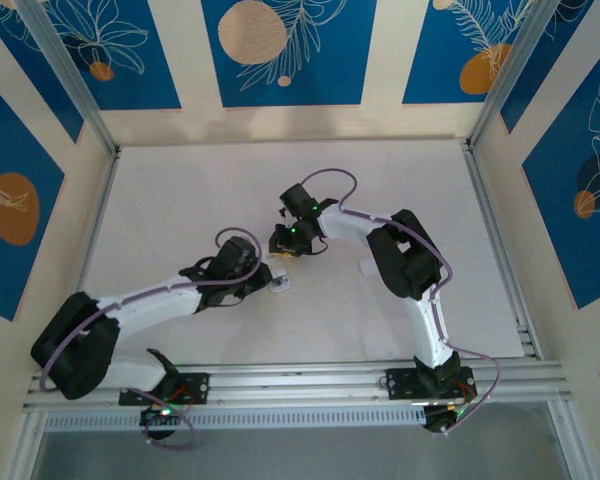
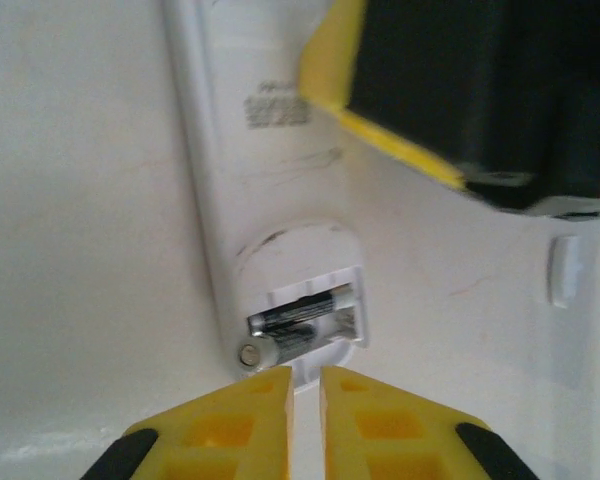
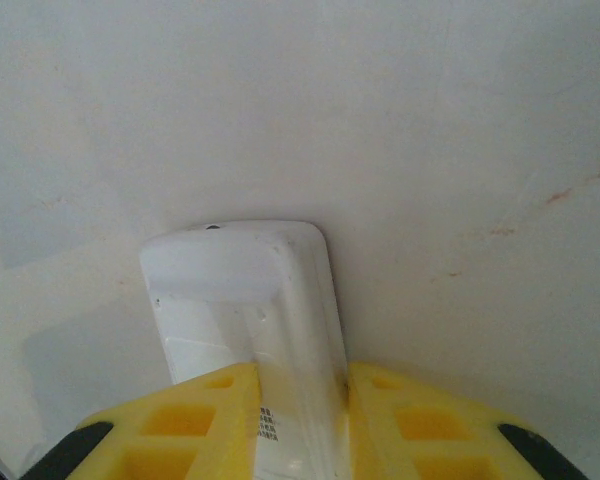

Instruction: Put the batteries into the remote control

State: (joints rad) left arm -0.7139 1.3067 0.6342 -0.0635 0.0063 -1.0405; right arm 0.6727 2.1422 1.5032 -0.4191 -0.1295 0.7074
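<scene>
- Your right gripper [image 3: 300, 420] was clamped on the remote control [image 3: 245, 290], one yellow finger on the back of the white body and the other at one long side.
- In the right wrist view the rounded end of the remote stuck out past the fingers, and the remote lay flat on the white table [image 3: 460, 130].
- In the left wrist view the remote control [image 2: 230, 150] lay back side up, with small printed text near its middle and its battery bay open at the near end.
- The batteries [image 2: 292, 328] lay side by side in that bay. The nearer one showed its metal cap at the left, and I could not tell whether either was fully seated.
- Your left gripper [image 2: 305, 400] hung just beside the bay end of the remote. Its yellow fingers were barely parted, with only a thin slit between them and nothing in it.
- A small white piece [image 2: 562, 270] lay on the table to the right of the remote, apart from it.
- From the top camera your left gripper [image 1: 268, 276] and right gripper [image 1: 285, 240] were near each other around the middle of the table [image 1: 180, 190].
</scene>
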